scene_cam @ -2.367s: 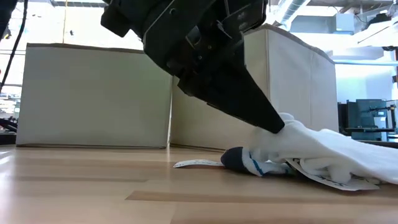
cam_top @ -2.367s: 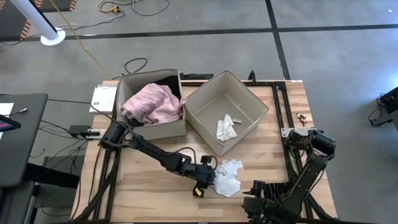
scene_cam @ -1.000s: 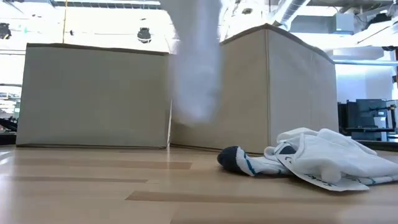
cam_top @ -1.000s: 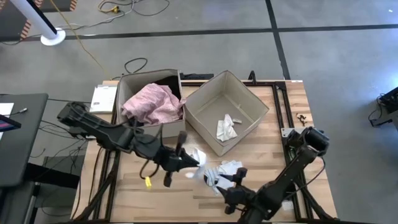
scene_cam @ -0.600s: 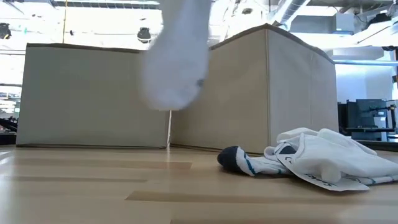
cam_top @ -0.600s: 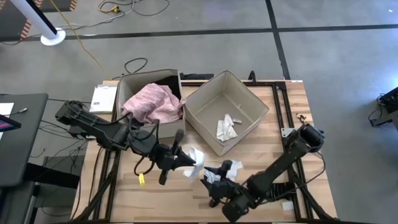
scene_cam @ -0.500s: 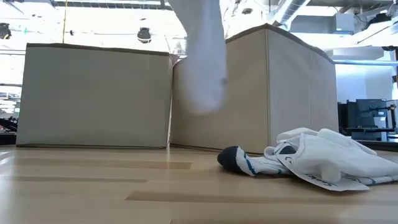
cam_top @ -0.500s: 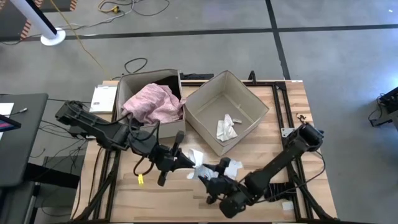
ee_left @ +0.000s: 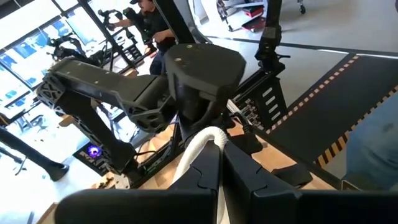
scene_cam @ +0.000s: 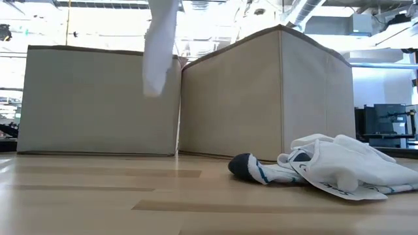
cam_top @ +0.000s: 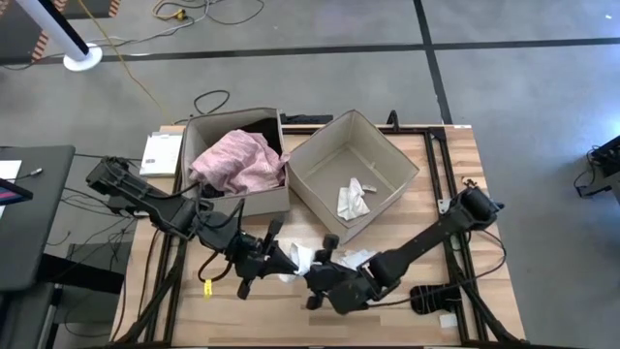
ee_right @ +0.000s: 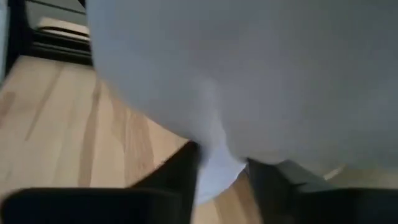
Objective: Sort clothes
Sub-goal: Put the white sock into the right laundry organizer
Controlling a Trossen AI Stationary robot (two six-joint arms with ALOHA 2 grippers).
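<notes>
Sorting looks well along: pink garment (cam_top: pixel 235 161) over a black piece fills the left beige box (cam_top: pixel 272 201), one white piece (cam_top: pixel 354 199) lies in the right beige box (cam_top: pixel 388 147). Left gripper (cam_top: pixel 281 263) is clenched on a white sock (scene_cam: pixel 159 49) held above the table (cam_top: pixel 426 228). Right gripper (cam_top: pixel 312 272) meets that sock, fingers closing around it; white socks (scene_cam: pixel 339 170) on the table remain.

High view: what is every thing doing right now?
Long white fabric sock: hanging in the air.
Left gripper: fingers shut on the sock.
Right gripper: right up against the hanging sock.
Heap of white socks: lying on the wooden table.
Crumpled pink garment: piled in the left beige fabric box.
Small white-grey piece: lying in the right beige fabric box.
</notes>
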